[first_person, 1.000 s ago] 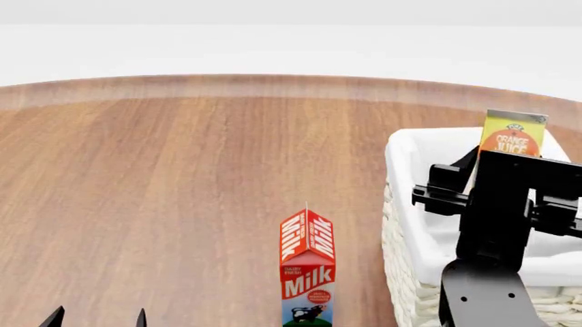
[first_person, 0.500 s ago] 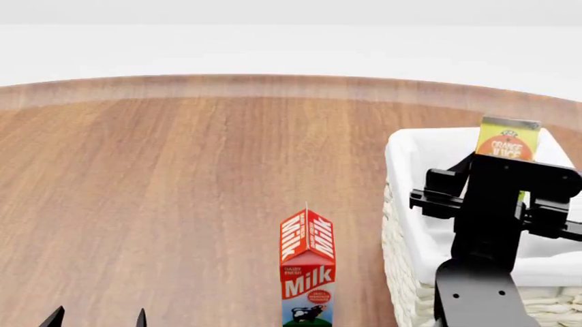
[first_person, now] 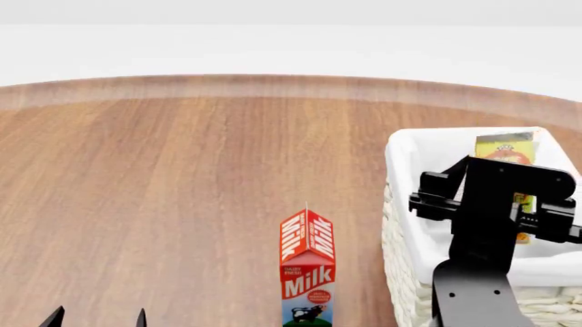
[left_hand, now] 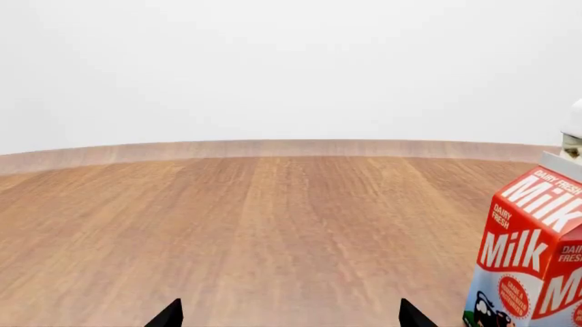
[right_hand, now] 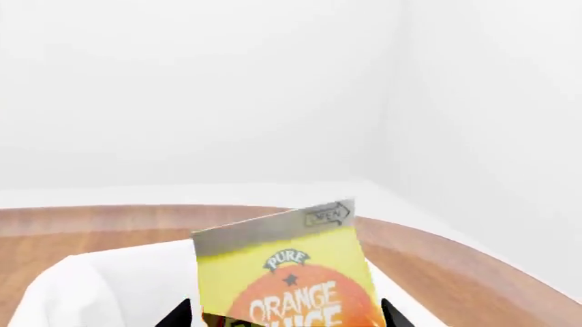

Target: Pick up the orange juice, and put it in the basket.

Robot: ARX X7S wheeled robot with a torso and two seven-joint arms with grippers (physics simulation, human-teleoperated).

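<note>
Two cartons, one basket, two grippers. The single orange juice [first_person: 506,148] carton is dropping tilted inside the mouth of the one basket [first_person: 400,197], its lower half hidden behind my right gripper [right_hand: 286,320]. In the right wrist view the two dark fingertips [right_hand: 179,315] flank the carton closely on either side; they have opened and let go of it. The one Milk carton [first_person: 307,268] stands upright on the wooden table [first_person: 163,191], just beside the basket's near wall. My left gripper [left_hand: 285,317] shows two tips set wide apart, holding nothing, low over the table.
</note>
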